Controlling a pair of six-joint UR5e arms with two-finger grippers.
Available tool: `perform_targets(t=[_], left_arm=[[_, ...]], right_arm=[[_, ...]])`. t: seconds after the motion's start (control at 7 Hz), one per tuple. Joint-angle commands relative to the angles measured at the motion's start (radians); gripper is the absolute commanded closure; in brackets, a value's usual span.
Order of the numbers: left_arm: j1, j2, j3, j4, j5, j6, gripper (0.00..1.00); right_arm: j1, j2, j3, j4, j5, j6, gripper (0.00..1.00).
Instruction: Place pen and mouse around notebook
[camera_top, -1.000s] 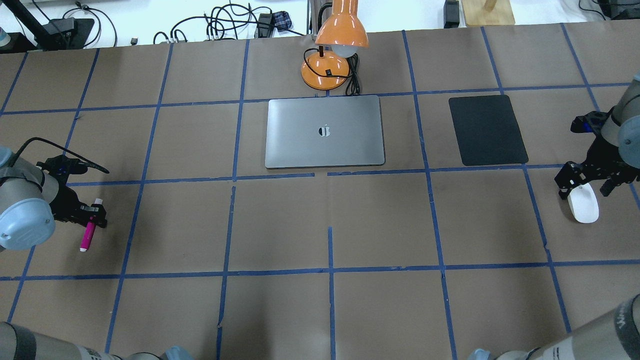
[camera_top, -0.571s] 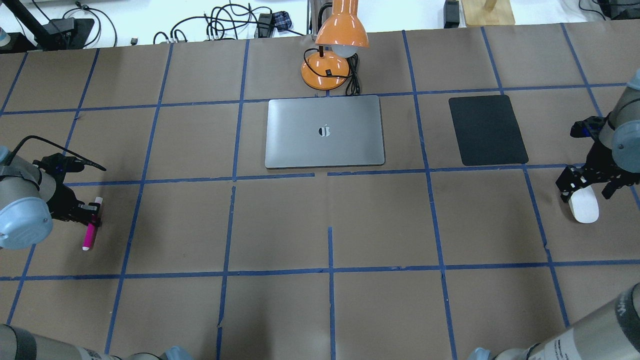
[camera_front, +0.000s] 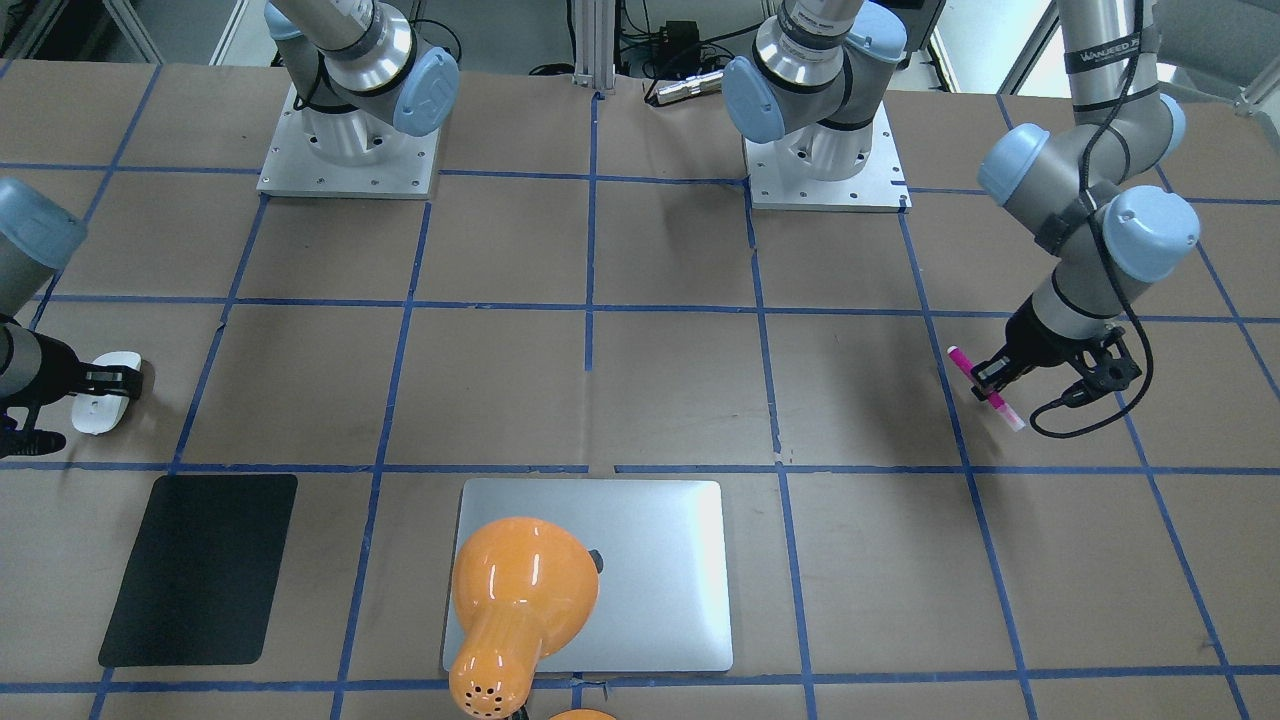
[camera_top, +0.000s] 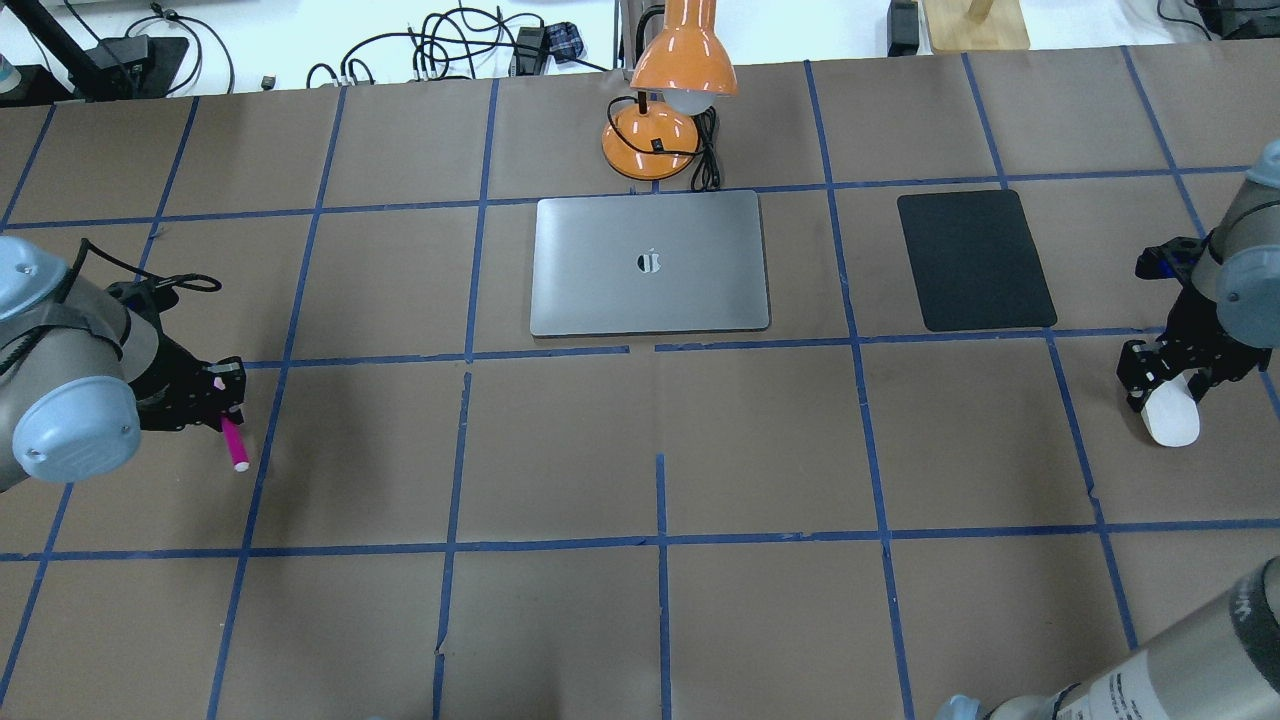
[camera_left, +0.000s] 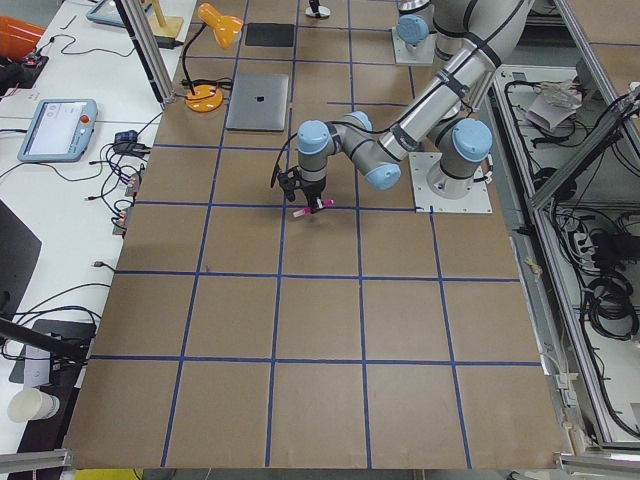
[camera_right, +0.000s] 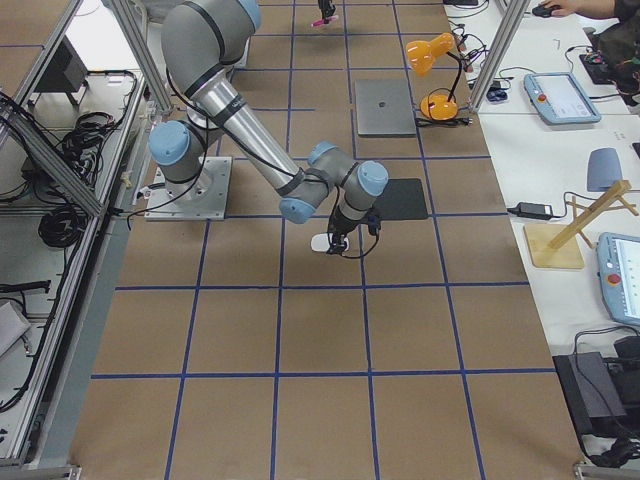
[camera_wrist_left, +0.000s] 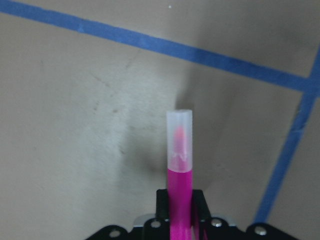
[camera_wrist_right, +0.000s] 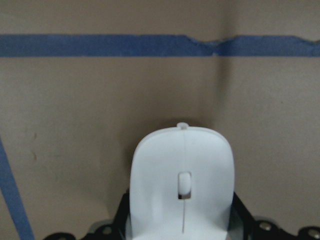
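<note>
From the robot's side of the counter (camera_top: 560, 620), brown paper crossed by blue tape lines, both arms are reaching out to opposite ends. At the counter's left end the left hand (camera_top: 222, 405) is clamped on the pen (camera_top: 233, 442), gripping the magenta barrel so that the pale cap end sticks out past the fingers, pointing toward the far edge. The wrist camera shows the pen's soft shadow on the paper beyond it, so it looks to be held just clear of the surface. It is well apart from the notebook (camera_top: 650, 262). At the right end the right hand (camera_top: 1168, 388) has its two black fingers closed against the sides of the mouse (camera_top: 1172, 425). The white shell pokes out beyond the fingertips, with the scroll wheel and centre line in plain sight of the wrist camera. I cannot tell whether the mouse is resting on the paper or raised off it. The notebook lies closed and flat in the middle of the counter toward the far edge, its logo facing up. An orange desk lamp (camera_top: 660, 135) stands just behind it, and its shade hangs over the notebook's back edge. A thin black mat (camera_top: 975, 260) lies flat between the notebook and the right end, near the mouse but not touching it.
</note>
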Motion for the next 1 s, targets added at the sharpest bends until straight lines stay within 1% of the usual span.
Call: perform_targets(t=[0.0, 0.14, 0.29, 0.43, 0.57, 0.71, 0.86], left_arm=[[-0.244, 0.061, 0.001, -0.057, 0.001, -0.496, 1.00], [-0.367, 0.049, 0.007, -0.056, 0.004, -0.692, 1.00], [-0.475, 0.031, 0.009, -0.050, 0.002, -0.880, 1.00], [-0.568, 0.026, 0.018, -0.037, -0.001, -1.057, 1.00], [-0.645, 0.023, 0.032, -0.040, -0.004, -1.206, 1.00], [-0.708, 0.011, 0.039, -0.040, -0.010, -1.343, 1.00], [-0.763, -0.026, 0.050, -0.030, -0.057, -1.482, 1.00]], right_arm=[[0.002, -0.053, -0.010, 0.072, 0.001, 0.012, 0.93], [0.024, -0.106, -0.017, 0.080, 0.015, 0.062, 0.93], [0.107, -0.105, -0.058, 0.079, 0.054, 0.156, 0.93], [0.195, -0.081, -0.129, 0.077, 0.087, 0.218, 0.93], [0.272, 0.016, -0.235, 0.080, 0.142, 0.302, 0.92], [0.322, 0.109, -0.344, 0.080, 0.138, 0.308, 0.92], [0.324, 0.157, -0.395, 0.111, 0.144, 0.309, 0.91]])
